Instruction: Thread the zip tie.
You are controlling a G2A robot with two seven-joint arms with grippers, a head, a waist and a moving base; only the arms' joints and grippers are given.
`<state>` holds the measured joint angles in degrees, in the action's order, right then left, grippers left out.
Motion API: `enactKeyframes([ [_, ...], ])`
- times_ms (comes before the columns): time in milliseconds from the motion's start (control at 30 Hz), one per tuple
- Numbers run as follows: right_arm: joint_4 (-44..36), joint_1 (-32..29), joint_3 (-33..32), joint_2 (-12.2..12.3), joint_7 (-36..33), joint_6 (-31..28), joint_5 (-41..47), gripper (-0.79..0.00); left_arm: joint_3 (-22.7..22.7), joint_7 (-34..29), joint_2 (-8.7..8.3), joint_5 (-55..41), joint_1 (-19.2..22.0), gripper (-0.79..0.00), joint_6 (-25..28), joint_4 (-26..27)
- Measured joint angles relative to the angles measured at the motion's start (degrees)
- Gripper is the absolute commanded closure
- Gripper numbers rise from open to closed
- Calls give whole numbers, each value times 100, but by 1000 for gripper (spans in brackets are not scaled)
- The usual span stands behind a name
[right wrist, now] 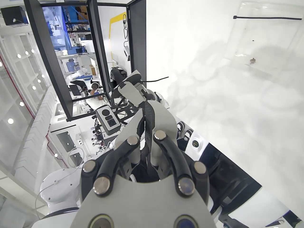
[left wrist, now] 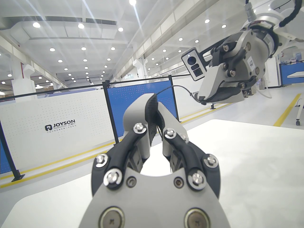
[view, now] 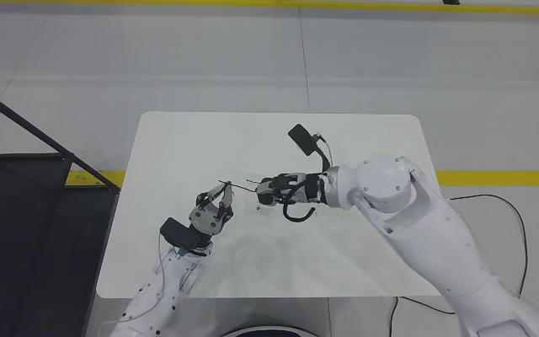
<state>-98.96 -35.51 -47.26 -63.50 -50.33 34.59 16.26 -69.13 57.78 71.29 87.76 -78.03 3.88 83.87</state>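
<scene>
Above the middle of the white table (view: 354, 143): left claw (left wrist: 154, 103) and right claw (right wrist: 147, 110), both raised, tips turned toward each other, near but not touching.

Left claw: pads pressed fully together, pinching one end of the thin black zip tie (left wrist: 176, 86). From that pinch, strap arching through the air across to the right claw, clear of the table.

Right claw: pads likewise closed with no gap, the tie's small head end caught at the fingertips, as seen from the left wrist view.

In the right wrist view, a short curled length of strap jutting out past the left claw's tips.

On the table, apart from both claws: a clear plastic bag (right wrist: 256, 43), lying flat, with a second zip tie (right wrist: 268, 18) laid straight across one end of it and a small brownish scrap (right wrist: 252, 60) near the other.
</scene>
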Motion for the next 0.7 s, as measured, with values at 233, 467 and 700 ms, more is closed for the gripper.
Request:
enactKeyframes([
  [233,59,139,154,-109,457,424,5,0,0,0,0,0,0,0,0,0],
  [467,99,192,194,-175,562,429,110,0,0,0,0,0,0,0,0,0],
  [700,101,149,138,-171,476,323,82,-169,0,0,0,0,0,0,0,0],
])
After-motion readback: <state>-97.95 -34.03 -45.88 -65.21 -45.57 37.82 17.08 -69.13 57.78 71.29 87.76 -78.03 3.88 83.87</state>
